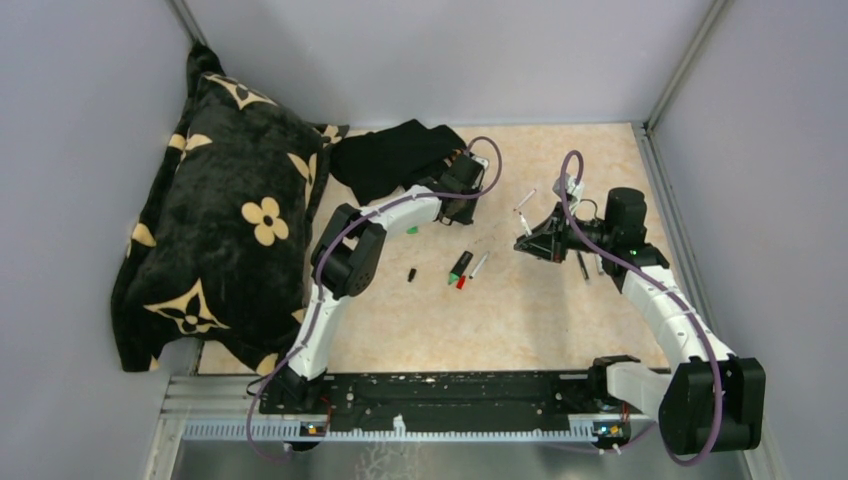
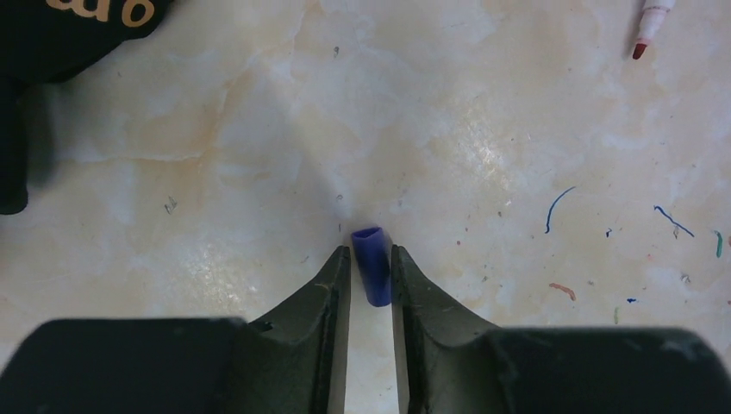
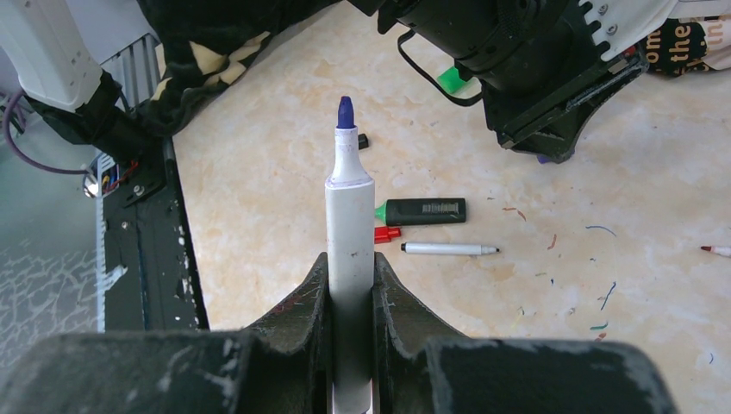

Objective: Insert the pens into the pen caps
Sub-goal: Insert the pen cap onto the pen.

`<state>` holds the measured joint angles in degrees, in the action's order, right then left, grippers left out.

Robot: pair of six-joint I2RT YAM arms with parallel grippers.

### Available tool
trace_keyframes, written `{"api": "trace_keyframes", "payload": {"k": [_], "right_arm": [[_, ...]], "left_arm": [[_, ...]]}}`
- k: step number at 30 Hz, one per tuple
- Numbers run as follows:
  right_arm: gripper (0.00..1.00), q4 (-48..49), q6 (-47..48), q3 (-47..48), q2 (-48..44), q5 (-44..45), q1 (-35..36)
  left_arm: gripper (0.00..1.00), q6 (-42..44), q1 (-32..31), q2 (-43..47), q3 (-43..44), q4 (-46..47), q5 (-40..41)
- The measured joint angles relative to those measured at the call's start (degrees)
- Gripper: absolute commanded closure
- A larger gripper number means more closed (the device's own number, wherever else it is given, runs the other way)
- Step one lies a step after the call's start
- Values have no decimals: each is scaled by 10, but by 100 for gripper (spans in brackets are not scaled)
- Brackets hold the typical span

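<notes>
A purple pen cap (image 2: 372, 266) lies on the table between the fingers of my left gripper (image 2: 371, 259), which is closing on it at the far middle (image 1: 461, 204). My right gripper (image 3: 350, 272) is shut on a white-barrelled pen (image 3: 349, 224) with its bare purple tip pointing toward the left arm. Between the arms lie a black marker (image 3: 425, 210), a red cap (image 3: 386, 234), a white pen with a black tip (image 3: 448, 249), a black cap (image 1: 411, 274) and a green cap (image 1: 411, 230). A red-tipped pen (image 2: 648, 24) lies farther off.
A big black pillow with tan flowers (image 1: 230, 220) fills the left side. A black cloth (image 1: 395, 155) lies at the back, just behind the left gripper. Two more pens (image 1: 590, 264) rest right of the right gripper (image 1: 530, 240). Grey walls enclose the table.
</notes>
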<state>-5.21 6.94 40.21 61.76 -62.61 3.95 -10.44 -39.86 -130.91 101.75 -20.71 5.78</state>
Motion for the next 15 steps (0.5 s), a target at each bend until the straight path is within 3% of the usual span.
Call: {"api": "trace_keyframes", "payload": {"k": [9, 15], "right_arm": [[100, 0, 0, 0, 0, -1, -3], [100, 0, 0, 0, 0, -5, -4]], "left_arm": [[99, 21, 1, -9, 16, -14, -9], [100, 66, 1, 3, -2, -7, -16]]}}
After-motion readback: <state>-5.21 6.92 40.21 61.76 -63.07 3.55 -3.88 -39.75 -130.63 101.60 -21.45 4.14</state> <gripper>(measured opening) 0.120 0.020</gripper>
